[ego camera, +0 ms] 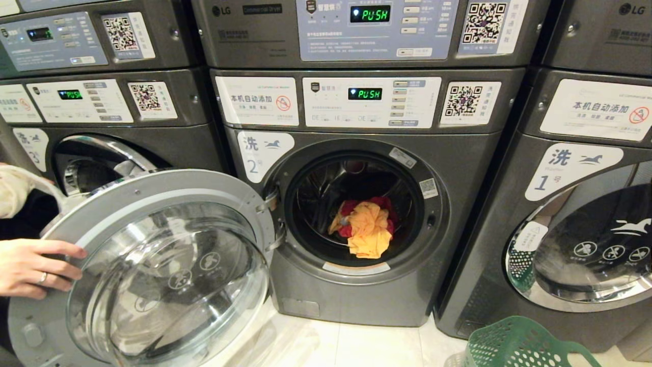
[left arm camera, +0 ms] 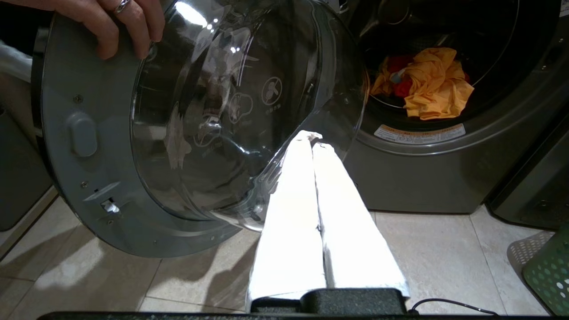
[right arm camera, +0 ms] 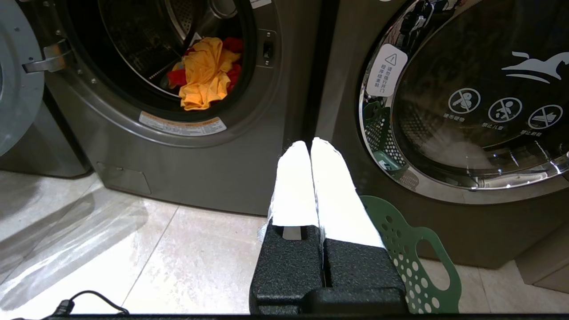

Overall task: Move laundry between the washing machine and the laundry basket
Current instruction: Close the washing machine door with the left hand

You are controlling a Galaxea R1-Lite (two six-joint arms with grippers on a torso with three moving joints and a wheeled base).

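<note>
The washing machine [ego camera: 356,300] marked 2 stands in the middle, its round glass door [ego camera: 168,265] swung wide to the left. A person's hand [ego camera: 30,267] grips the door's outer edge. In the drum lies laundry [ego camera: 367,229], an orange cloth over red pieces, also laundry [left arm camera: 433,82] and laundry [right arm camera: 204,71]. The green laundry basket [ego camera: 514,346] sits on the floor at the lower right, its rim [right arm camera: 413,258] beside my right gripper. My left gripper [left arm camera: 311,135] is shut and empty, low before the open door. My right gripper [right arm camera: 310,144] is shut and empty, between machines 2 and 1.
Machine 3 [ego camera: 102,153] stands behind the open door at left. Machine 1 [ego camera: 575,229] with its door shut is at right. Dryers [ego camera: 356,30] are stacked above. Pale floor tiles [ego camera: 377,346] lie in front of the machines.
</note>
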